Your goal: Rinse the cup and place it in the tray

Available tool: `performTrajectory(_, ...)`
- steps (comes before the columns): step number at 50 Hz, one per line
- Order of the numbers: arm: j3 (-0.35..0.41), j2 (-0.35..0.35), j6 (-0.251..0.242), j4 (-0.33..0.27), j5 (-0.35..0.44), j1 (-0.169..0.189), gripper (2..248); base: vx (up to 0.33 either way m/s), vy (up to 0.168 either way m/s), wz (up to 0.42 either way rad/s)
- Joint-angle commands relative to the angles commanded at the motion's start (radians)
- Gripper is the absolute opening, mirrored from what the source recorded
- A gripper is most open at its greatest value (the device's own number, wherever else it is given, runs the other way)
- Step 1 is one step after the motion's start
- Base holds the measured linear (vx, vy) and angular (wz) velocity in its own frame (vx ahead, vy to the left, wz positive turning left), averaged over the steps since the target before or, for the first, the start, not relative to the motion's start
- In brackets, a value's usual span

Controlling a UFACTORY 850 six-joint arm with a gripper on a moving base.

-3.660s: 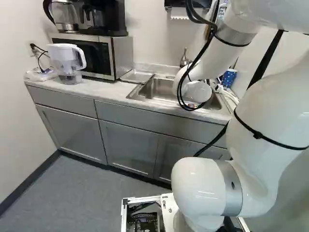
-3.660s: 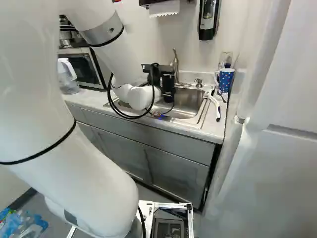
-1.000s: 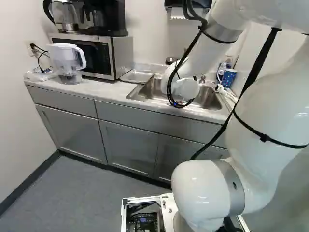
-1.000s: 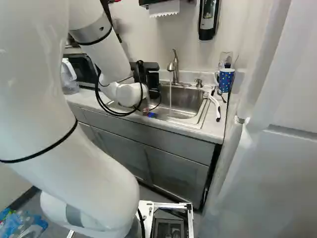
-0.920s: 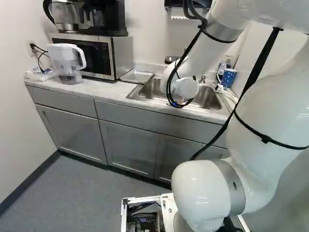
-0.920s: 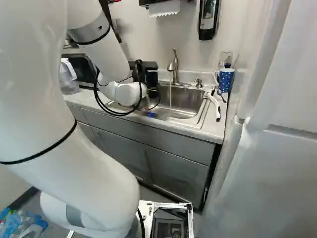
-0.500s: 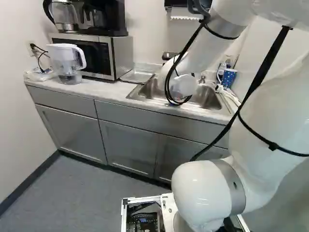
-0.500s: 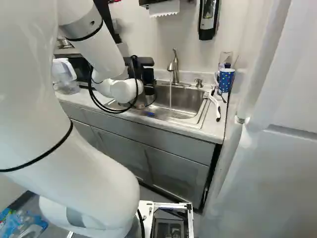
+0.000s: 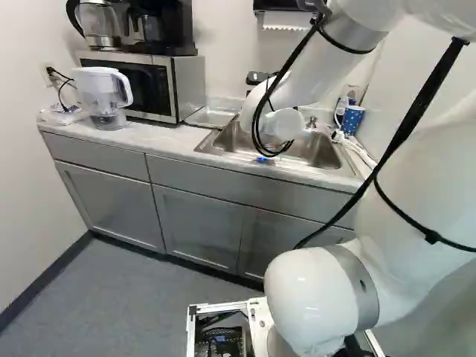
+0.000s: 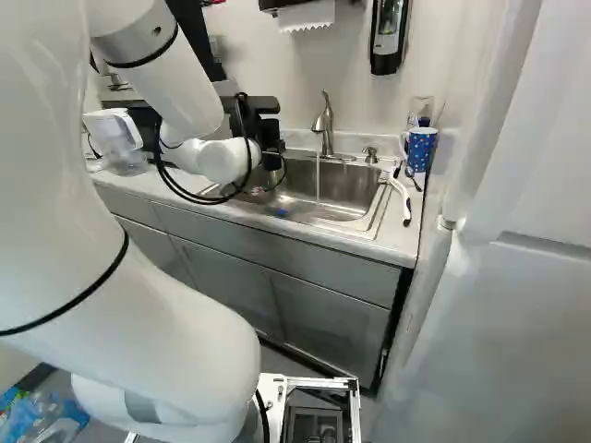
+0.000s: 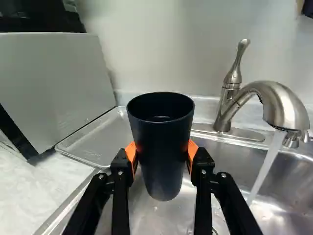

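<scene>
Currently, the gripper [image 10: 271, 152] is closed on the dark cup [image 11: 161, 171], its two fingers parted by the cup's width. The orange pads [image 11: 131, 152] bear on opposite sides of the cup wall, below the rim. The cup stands upright between the fingers, mouth upward, its base extending below the pads. A small glint shows inside the mouth; the liquid content, if any, cannot be determined.

The gripper and cup are located over the side of the sink [image 11: 288, 181] nearer the metal tray [image 11: 93, 142]. In the wrist view, the tray lies flat beyond and to one side of the cup, between the sink and the microwave [image 9: 186, 85]. The faucet [image 11: 286, 105] is on the other side of the cup. A stream of water [image 11: 266, 166] falls from its spout into the sink, apart from the cup.

On the counter [image 9: 141, 137], the water pitcher [image 9: 97, 89] stands in front of the microwave, and the coffee maker [image 9: 171, 30] rests on top of the microwave. At the opposite end, the blue patterned mug [image 10: 422, 148] stands near the white-handled brush [image 10: 401, 189].
</scene>
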State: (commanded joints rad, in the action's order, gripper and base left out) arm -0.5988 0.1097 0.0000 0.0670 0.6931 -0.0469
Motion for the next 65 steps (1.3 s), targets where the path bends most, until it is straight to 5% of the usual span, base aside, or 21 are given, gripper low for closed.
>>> performTrajectory(29, -0.07, -0.011, 0.011, 0.0, -0.027, -0.043, 120, 0.0, 0.0, 0.0)
performTrajectory(65, -0.07, -0.011, 0.368, 0.0, -0.03, -0.043, 120, 0.0, 0.0, 0.0)
